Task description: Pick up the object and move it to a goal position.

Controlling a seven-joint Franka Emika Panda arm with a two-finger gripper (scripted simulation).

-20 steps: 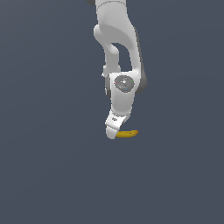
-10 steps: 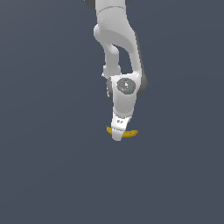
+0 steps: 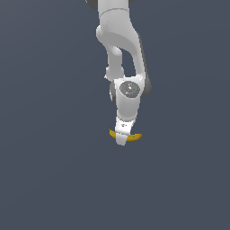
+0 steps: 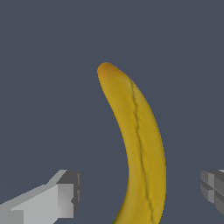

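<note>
Straddling the banana (image 4: 142, 153), the jaws stand apart, one finger (image 4: 65, 194) on each side of the fruit with clear gaps between pads and peel. No contact is visible in the wrist view, so the jaws are open and nothing is gripped.

Change over the last second: in the exterior view the gripper (image 3: 122, 137) has descended and shifted. One second ago the banana lay just to the exterior view's right of the fingertips; half a second ago the fingers were coming over it; now the fingers cross the middle of the fruit, with one yellow end showing on each side of them.

Meaning for the task: the approach appears complete and the jaws are aligned across the short axis of the banana. The judged next step is closure on the fruit, followed by the lift and transfer to the goal. Pick-up has not yet begun. The curved body may roll or pivot as the pads meet it, so centred closure matters.

Location of the task item: the banana lies on the plain dark grey surface (image 3: 54, 179), directly under the gripper, near the centre of the exterior view.

Count:
- Bananas: one.
- Arms (image 3: 121, 54): one.
- Grippers: one, with two fingers.
- Goal markers: none visible in either view.
</note>
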